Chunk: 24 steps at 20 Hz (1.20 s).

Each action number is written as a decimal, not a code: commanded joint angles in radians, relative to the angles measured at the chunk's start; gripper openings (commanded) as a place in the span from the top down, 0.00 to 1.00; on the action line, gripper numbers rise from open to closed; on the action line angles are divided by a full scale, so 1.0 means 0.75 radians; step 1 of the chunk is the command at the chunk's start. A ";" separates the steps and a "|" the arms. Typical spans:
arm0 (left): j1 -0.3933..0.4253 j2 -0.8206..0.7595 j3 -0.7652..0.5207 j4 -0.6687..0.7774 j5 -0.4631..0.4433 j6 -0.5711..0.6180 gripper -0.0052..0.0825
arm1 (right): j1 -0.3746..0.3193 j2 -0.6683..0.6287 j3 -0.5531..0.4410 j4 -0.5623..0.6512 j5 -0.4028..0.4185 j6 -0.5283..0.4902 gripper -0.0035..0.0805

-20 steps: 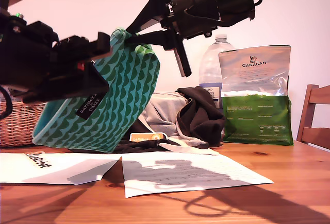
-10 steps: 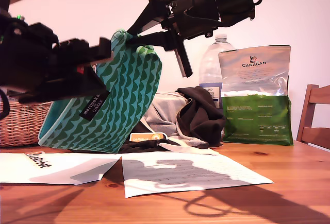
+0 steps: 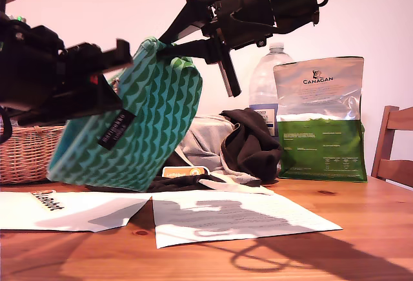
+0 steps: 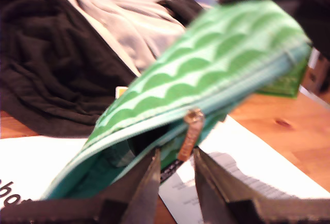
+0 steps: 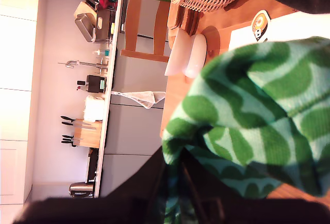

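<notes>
My second gripper (image 3: pixel 166 48) pinches the green pouch (image 3: pixel 145 123). My first gripper (image 4: pixel 176 157) sits at its zip pull (image 4: pixel 188 131) (squeezing? can't tell). Clothes (image 3: pixel 248 142), basket (image 3: pixel 26 155) behind.

Bright daylight — first wrist view blurred.

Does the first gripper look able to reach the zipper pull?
Probably yes: the zipper pull hangs bare just ahead of my first gripper, jaws parted; my second gripper holds the pouch.
</notes>
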 commanded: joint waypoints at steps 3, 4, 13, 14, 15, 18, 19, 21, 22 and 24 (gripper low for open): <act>0.005 0.012 0.031 0.007 0.068 -0.003 0.73 | 0.006 0.020 0.035 0.033 -0.009 -0.004 0.97; 0.005 0.024 0.033 0.008 0.071 -0.003 0.74 | 0.006 0.020 0.035 0.034 -0.009 -0.004 0.97; 0.005 0.149 0.103 0.041 0.122 -0.028 0.74 | 0.015 0.020 0.035 0.033 0.003 -0.005 0.97; 0.005 0.149 0.103 0.041 0.132 -0.028 0.74 | 0.015 0.020 0.035 0.033 0.004 -0.005 0.97; 0.005 0.149 0.103 0.041 0.133 -0.031 0.78 | 0.015 0.020 0.035 0.033 0.004 -0.006 0.97; 0.004 0.149 0.103 0.039 0.135 -0.038 0.90 | 0.015 0.020 0.035 0.033 0.005 -0.014 0.97; 0.004 0.149 0.103 0.039 0.135 -0.038 0.94 | 0.015 0.020 0.035 0.033 0.005 -0.015 0.97; 0.004 0.148 0.103 0.039 0.136 -0.038 0.96 | 0.015 0.020 0.035 0.032 0.006 -0.040 0.97; 0.004 0.148 0.103 0.039 0.141 -0.038 0.96 | 0.015 0.020 0.035 0.028 0.006 -0.040 0.97; 0.004 0.147 0.103 0.037 0.161 -0.037 0.96 | 0.014 0.020 0.035 0.028 0.006 -0.041 0.97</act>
